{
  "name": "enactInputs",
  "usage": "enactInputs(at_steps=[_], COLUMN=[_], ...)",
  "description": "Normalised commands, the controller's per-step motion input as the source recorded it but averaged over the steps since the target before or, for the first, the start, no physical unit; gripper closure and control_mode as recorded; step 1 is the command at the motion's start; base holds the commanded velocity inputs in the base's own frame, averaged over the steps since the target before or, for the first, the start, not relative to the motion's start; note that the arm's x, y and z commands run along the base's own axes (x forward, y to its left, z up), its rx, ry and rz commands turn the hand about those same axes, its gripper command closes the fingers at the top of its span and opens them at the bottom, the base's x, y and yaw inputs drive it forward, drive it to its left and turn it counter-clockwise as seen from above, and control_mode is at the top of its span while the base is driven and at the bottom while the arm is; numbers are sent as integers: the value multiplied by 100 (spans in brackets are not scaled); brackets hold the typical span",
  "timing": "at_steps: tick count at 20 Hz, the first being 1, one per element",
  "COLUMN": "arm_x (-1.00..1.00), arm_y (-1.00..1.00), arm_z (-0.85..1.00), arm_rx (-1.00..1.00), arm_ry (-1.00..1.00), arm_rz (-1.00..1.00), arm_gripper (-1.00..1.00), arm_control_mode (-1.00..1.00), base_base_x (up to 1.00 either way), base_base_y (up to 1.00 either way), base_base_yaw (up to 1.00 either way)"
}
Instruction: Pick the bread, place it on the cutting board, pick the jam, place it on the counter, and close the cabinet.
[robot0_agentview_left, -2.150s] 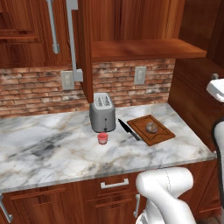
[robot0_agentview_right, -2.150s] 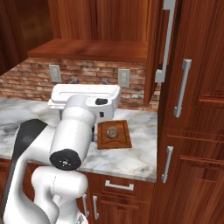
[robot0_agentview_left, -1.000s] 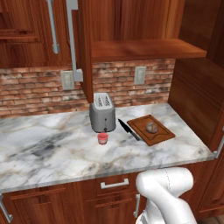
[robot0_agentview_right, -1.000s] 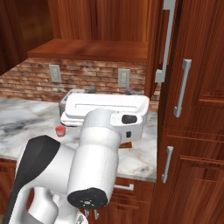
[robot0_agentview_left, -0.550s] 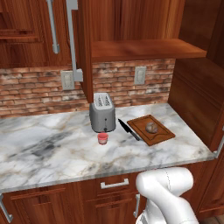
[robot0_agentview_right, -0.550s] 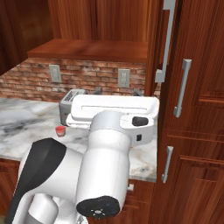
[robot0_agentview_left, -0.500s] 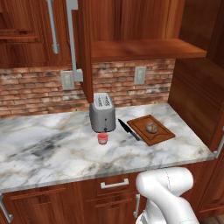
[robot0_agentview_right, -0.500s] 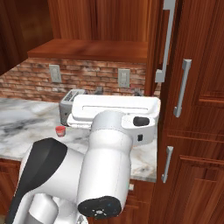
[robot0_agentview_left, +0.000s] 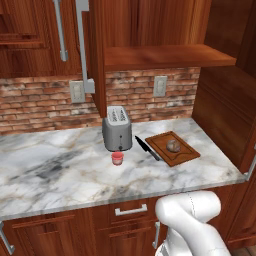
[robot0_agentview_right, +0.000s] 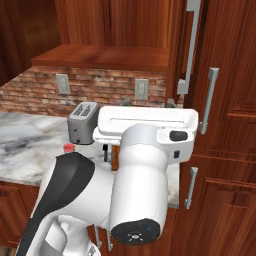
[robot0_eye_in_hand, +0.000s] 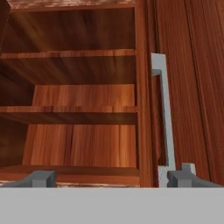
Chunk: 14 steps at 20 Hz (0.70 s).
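Note:
The bread (robot0_agentview_left: 173, 145) lies on the cutting board (robot0_agentview_left: 184, 155) at the right end of the counter (robot0_agentview_left: 60, 175). The jam (robot0_agentview_left: 117, 158) stands on the marble just in front of the toaster, and it also shows left of my arm as the jam (robot0_agentview_right: 68, 148). The cabinet door (robot0_agentview_left: 95, 55) stands open, edge-on. In the hand view my gripper (robot0_eye_in_hand: 113, 179) is open and holds nothing. It faces the cabinet's bare shelves (robot0_eye_in_hand: 81, 109). The door's silver bar handle (robot0_eye_in_hand: 165, 113) runs just above my right fingertip (robot0_eye_in_hand: 186, 176).
A grey toaster (robot0_agentview_left: 117, 129) stands at the back of the counter, with a black knife (robot0_agentview_left: 147, 148) lying between it and the board. My bulky white arm (robot0_agentview_right: 140, 170) blocks much of the right base view. A tall cabinet with bar handles (robot0_agentview_right: 209, 100) stands on the right.
Over two seconds my arm has swung up and right, partly out of the left base view and larger in the right base view. Bread, jam and board have not moved.

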Motion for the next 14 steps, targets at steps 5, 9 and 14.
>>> enactInputs(at_steps=[5,9,14], arm_x=[11,8,10], arm_y=[-23,-25,-22], arm_z=[0,0,0], arm_rx=[0,0,0], arm_ry=[0,0,0], arm_rz=[0,0,1], arm_gripper=[-100,-100,-100], arm_control_mode=[-100,-100,-100], base_base_x=[0,0,0], base_base_y=[0,0,0], base_base_yaw=[0,0,0])
